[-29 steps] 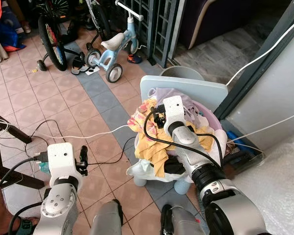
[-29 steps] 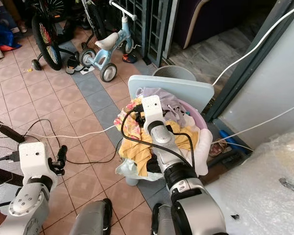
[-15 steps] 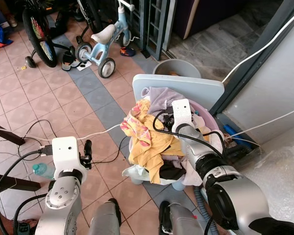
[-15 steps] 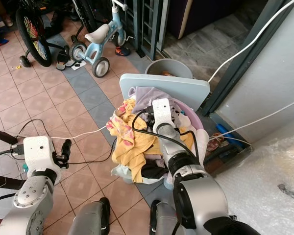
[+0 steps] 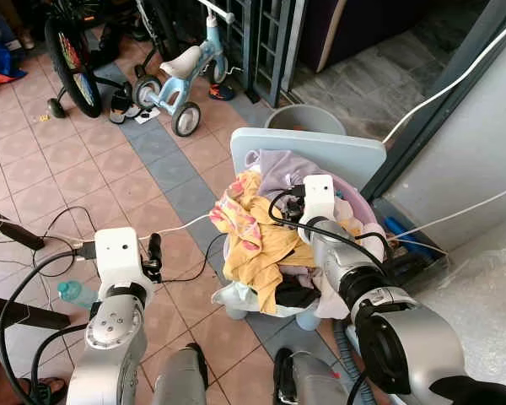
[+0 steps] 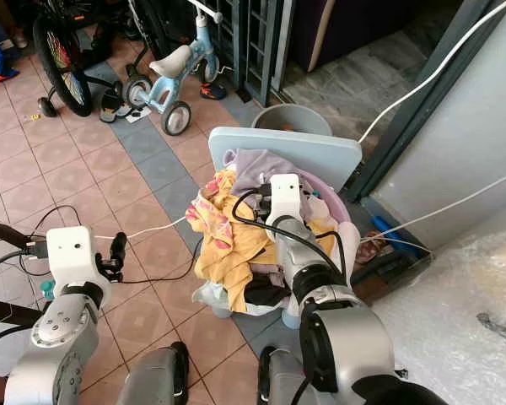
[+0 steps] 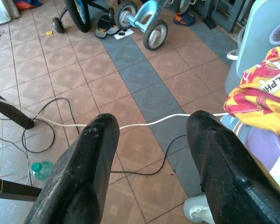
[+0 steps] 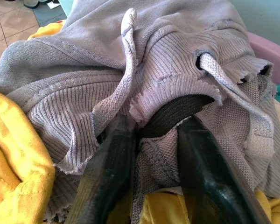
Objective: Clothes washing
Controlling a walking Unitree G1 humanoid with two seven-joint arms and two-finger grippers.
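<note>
Hanging low over the tiled floor (image 5: 59, 181) on the robot's left, the left gripper (image 7: 151, 158) is idling with its two black fingers spread wide apart and nothing between them; a white cable (image 7: 144, 123) is running across the tiles beyond them, and a green-capped bottle (image 5: 72, 293) is lying beside the arm.

Moving rightward, the laundry is sitting heaped in a pink basket (image 5: 361, 198) resting on a pale blue chair (image 5: 320, 152), with a yellow printed garment (image 5: 249, 224) spilling over the near side.

Further right, the right gripper (image 8: 149, 154) is now pressing into the top of the pile. A second ago it was hovering over the yellow cloth at the front; since then it has been moving down and to the right, and the head camera has also been shifting, so part of that change is the robot's own motion. Its fingers (image 8: 203, 177) are standing slightly parted with the grey knitted hoodie (image 8: 177, 60) bunched between and around them, its drawstring (image 8: 126, 70) lying just ahead. They are closing in on the cloth, but a firm pinch is not yet evident.

That suggests the pick of the first garment is just beginning, with the whole load waiting in the basket.
</note>
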